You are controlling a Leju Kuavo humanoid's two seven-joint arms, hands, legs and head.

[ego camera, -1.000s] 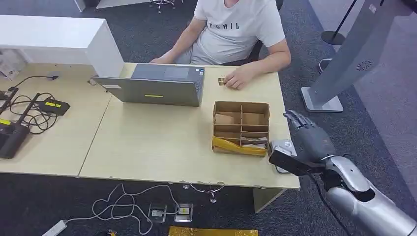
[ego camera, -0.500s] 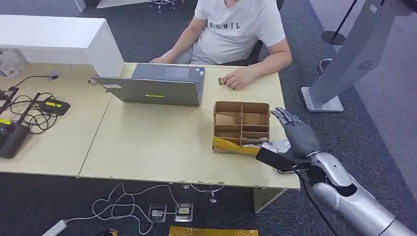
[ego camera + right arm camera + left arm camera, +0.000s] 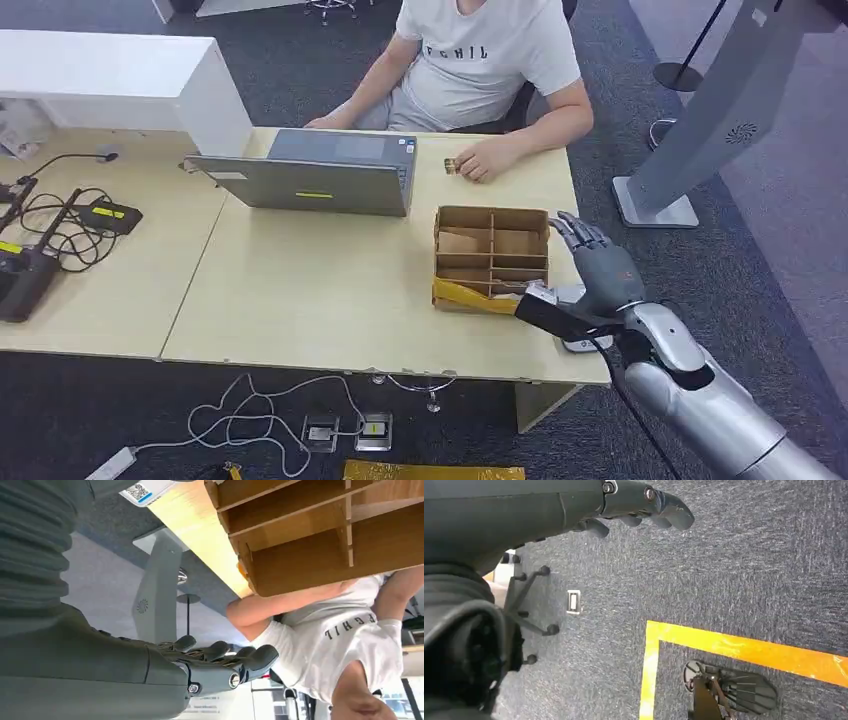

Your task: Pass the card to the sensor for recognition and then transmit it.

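Note:
A cardboard box (image 3: 490, 252) with several compartments stands on the right part of the wooden table (image 3: 320, 290); in the right wrist view the box (image 3: 310, 540) is close. Flat pale pieces (image 3: 512, 290) lie in its front right compartment; I cannot tell whether they are cards. My right hand (image 3: 592, 272) hovers at the box's right side, fingers spread, thumb pointing at the front right corner, holding nothing. A small white device (image 3: 583, 342) lies under it at the table's front edge, and its label (image 3: 145, 490) shows from the wrist. My left hand (image 3: 634, 502) hangs over carpet, fingers loosely extended, empty.
A person in a white shirt (image 3: 490, 60) sits at the far side, one hand (image 3: 485, 160) by a small object (image 3: 452, 166). An open laptop (image 3: 320, 180) stands left of the box. Cables and black devices (image 3: 60, 230) lie far left. A grey kiosk stand (image 3: 700, 120) rises at right.
My right hand has moved left from beyond the table's right edge to the box's right side, over the white device. The person and the box have not moved.

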